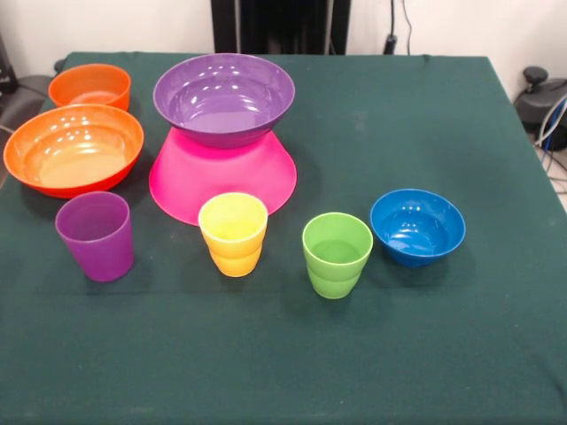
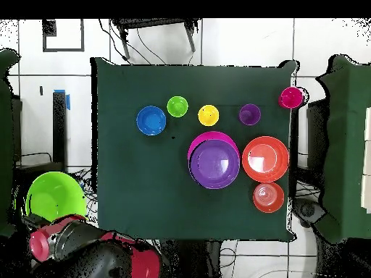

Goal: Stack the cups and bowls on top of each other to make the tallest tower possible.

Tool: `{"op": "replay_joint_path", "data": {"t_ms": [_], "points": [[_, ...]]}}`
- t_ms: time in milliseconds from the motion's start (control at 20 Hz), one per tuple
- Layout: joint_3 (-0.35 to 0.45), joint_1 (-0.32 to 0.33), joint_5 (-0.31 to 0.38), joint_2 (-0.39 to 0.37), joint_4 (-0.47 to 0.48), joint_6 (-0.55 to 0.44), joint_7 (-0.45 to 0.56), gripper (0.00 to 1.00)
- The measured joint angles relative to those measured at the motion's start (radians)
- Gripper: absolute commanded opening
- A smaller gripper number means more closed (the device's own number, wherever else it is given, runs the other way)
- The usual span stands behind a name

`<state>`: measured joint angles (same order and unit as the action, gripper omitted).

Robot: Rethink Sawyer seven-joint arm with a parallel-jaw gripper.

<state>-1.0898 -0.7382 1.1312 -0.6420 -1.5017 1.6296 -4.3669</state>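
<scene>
Tower (image 1: 221, 133): purple bowl (image 1: 223, 96) upright on inverted pink bowl (image 1: 221, 181), mid-surface (image 1: 443, 354).

Front view: large orange bowl (image 1: 73, 149) at its 9 o'clock, small orange bowl (image 1: 89, 86) at 10. Purple cup (image 1: 95, 235), yellow cup (image 1: 233, 234), green cup (image 1: 337, 254) and blue bowl (image 1: 417, 226) stand in a row from 7 to 4.

Overhead: pink cup (image 2: 291, 96) sits at the 2 o'clock corner. Lime bowl (image 2: 54, 194) is off the surface at 8, beside the arm (image 2: 87, 250). The pincer is closed.
</scene>
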Motion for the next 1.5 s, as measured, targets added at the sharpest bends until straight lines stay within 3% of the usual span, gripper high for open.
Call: {"op": "replay_joint_path", "data": {"t_ms": [500, 900, 1500], "points": [[-0.049, 0.079, 0.05, 0.114, -0.102, 0.076, -0.062, 0.0], [0.021, 0.158, 0.11, 0.124, -0.142, 0.076, -0.081, 0.0], [0.105, 0.221, 0.113, 0.14, -0.141, 0.076, -0.081, 0.0]]}}
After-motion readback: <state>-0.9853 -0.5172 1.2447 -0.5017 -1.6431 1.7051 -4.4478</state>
